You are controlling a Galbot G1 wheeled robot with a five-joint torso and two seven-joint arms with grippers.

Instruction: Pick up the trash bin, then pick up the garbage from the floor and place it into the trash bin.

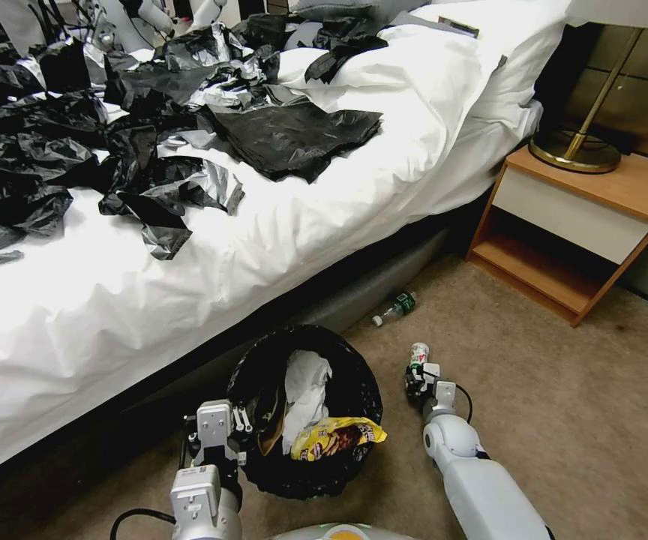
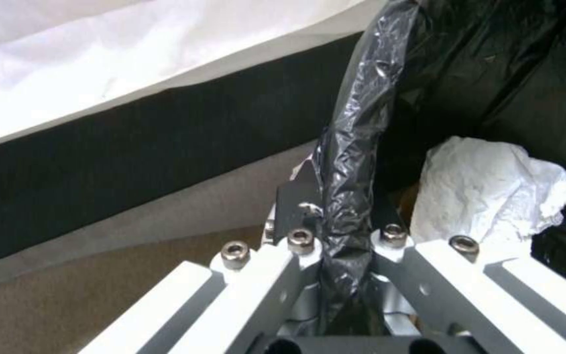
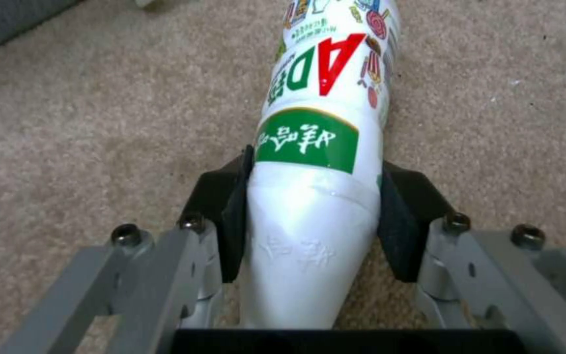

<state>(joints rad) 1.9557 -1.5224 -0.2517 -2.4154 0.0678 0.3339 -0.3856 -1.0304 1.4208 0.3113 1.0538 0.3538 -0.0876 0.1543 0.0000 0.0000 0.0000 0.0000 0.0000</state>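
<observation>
Bin (image 1: 305,420) in left claw (image 2: 345,231); right claw (image 3: 312,221) grips one bottle (image 3: 322,147).

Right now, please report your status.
Left gripper shut on bin rim. Right gripper shut on white bottle. Second bottle on floor.

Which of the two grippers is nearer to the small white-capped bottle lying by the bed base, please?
Right. The right gripper, shut on a white bottle, sits just short of the white-capped bottle; the left gripper clamps the trash bin rim, farther back.
</observation>
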